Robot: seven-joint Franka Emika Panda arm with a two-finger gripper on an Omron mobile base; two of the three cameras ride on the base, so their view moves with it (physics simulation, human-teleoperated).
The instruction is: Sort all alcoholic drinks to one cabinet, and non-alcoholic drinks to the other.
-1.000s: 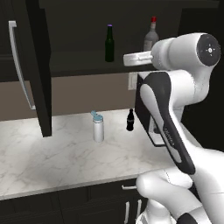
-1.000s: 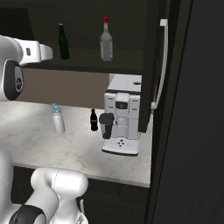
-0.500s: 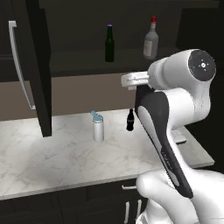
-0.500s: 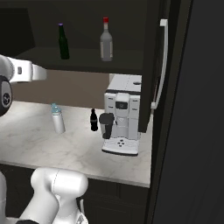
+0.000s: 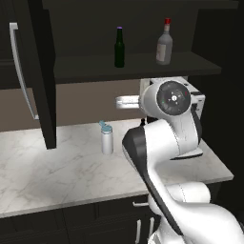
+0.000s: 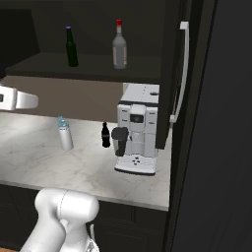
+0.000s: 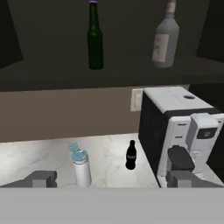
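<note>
Claw [image 7: 111, 178] of mine hangs empty with its two tips wide apart, facing the counter [image 7: 39, 153] and the open cabinet [image 5: 143, 64] above it.

From my hand camera the flask [image 7: 81, 165] stands at about 7 o'clock and the cola bottle [image 7: 131, 155] just right of centre, both upright on the counter and well apart from each other. The cola bottle is near the coffee machine [image 7: 175, 131] at 4 o'clock.

I judge the flask stiff, smooth and fairly light; its plain round body below the blue lid is the place to grip, squarely across the middle. The cola bottle is small and slim, probably easy to knock over, so I would close on its belly, not its neck.

Up on the cabinet shelf, the beer bottle [image 7: 94, 37] sits at 11 o'clock and the liquor bottle [image 7: 165, 41] at 1 o'clock, both upright. Whether either holds liquid I cannot tell.
</note>
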